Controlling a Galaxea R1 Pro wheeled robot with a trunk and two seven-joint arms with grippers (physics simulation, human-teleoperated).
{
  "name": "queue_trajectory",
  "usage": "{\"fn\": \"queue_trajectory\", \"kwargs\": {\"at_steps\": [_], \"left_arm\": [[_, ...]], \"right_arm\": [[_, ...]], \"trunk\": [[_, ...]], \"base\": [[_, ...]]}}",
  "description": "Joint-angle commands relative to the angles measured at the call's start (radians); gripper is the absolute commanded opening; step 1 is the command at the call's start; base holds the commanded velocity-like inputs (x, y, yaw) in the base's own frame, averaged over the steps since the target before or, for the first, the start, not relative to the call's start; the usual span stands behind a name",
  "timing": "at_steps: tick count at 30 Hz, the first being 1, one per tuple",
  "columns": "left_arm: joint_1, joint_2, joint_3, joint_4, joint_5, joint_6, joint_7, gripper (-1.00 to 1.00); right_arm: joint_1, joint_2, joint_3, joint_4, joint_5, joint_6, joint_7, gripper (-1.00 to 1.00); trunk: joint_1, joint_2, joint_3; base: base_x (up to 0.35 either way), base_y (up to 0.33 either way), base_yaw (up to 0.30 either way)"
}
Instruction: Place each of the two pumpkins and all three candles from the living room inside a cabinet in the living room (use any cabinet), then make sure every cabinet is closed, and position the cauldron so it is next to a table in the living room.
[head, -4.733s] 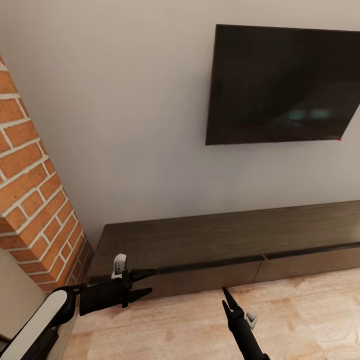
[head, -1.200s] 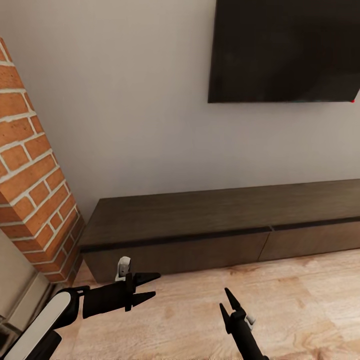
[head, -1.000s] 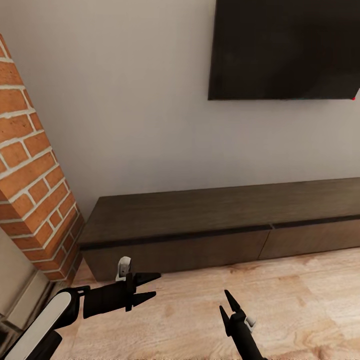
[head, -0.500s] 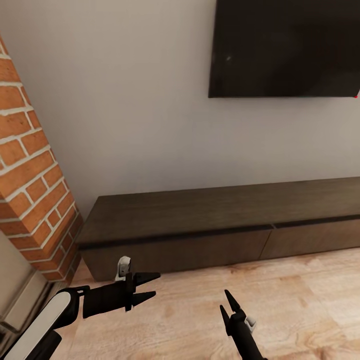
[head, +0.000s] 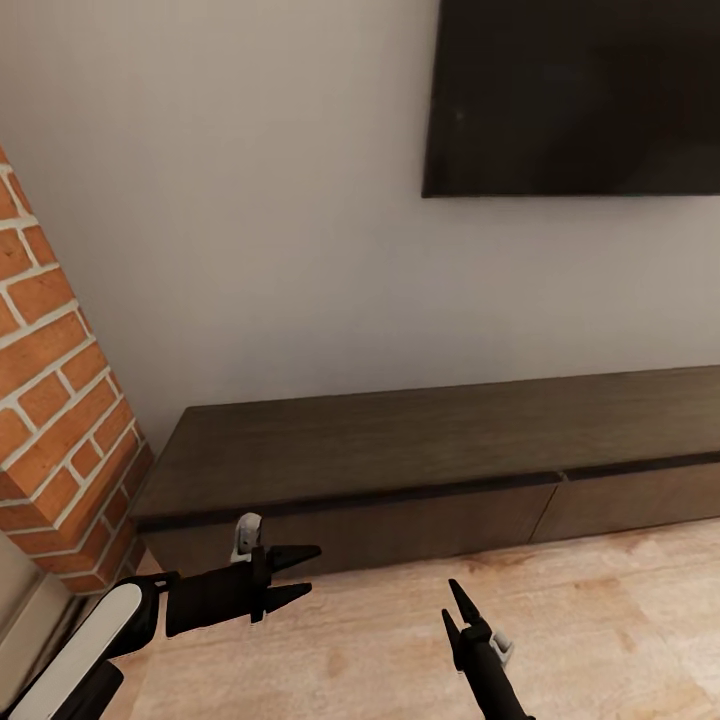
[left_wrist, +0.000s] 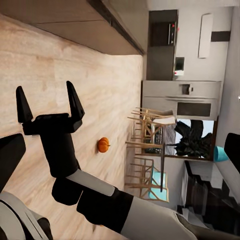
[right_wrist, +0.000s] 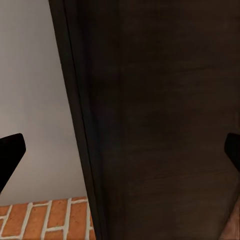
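Two end effectors: the left end effector (head: 297, 572) and the right end effector (head: 451, 607) are seen in the head view, held low over the wooden floor (head: 600, 620) in front of the cabinet (head: 400, 455).
Left end effector: spread open and empty, pointing sideways along the cabinet front.
Right end effector: parted and empty, aimed at the cabinet; in the left wrist view it (left_wrist: 47, 105) is seen with both fingers wide.
Cabinet: a long, low, dark brown unit under a black television (head: 575, 95); both visible drawer fronts are shut, with a seam between them.
Brick fireplace (head: 55, 420): stands just beside the cabinet's left end.
Pumpkin (left_wrist: 103, 145): one is seen in the left wrist view, lying on the floor well apart from the cabinet, toward wooden dining chairs (left_wrist: 147, 150).
Candles, second pumpkin, cauldron: locations cannot be told.
Risk, drawers: no handles are seen, so a fingertip could slip off the thin top edge and the drawer may stay shut.
Risk, left side: the left arm could be knocked against the brick if swung outward.
Risk, order: nothing is held, so opening a drawer now means a trip back for the pumpkin.
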Motion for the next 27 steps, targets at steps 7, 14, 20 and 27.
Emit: {"fn": "queue_trajectory", "kwargs": {"at_steps": [7, 14, 20, 27], "left_arm": [[-0.001, -0.005, -0.003, 0.000, 0.006, 0.002, 0.002, 1.00], [-0.001, -0.009, -0.057, 0.000, 0.009, 0.001, 0.002, 1.00], [-0.001, -0.011, -0.079, 0.002, 0.010, 0.000, -0.009, 1.00], [-0.001, -0.013, -0.088, 0.002, 0.010, 0.000, -0.010, 1.00]], "right_arm": [[0.000, 0.003, -0.008, -0.006, -0.009, 0.014, -0.012, 1.00], [0.000, 0.009, -0.008, -0.031, -0.007, -0.022, -0.126, 1.00], [-0.007, 0.009, -0.002, -0.067, 0.004, -0.065, -0.166, 1.00], [-0.014, 0.010, 0.000, -0.182, 0.004, -0.059, -0.214, 1.00]], "trunk": [[0.000, 0.000, -0.001], [0.000, 0.000, -0.001], [0.000, 0.000, -0.001], [0.000, 0.000, -0.001]], "base": [[0.064, 0.000, 0.000], [0.002, 0.000, 0.000], [0.000, 0.000, 0.000], [0.000, 0.000, 0.000]]}}
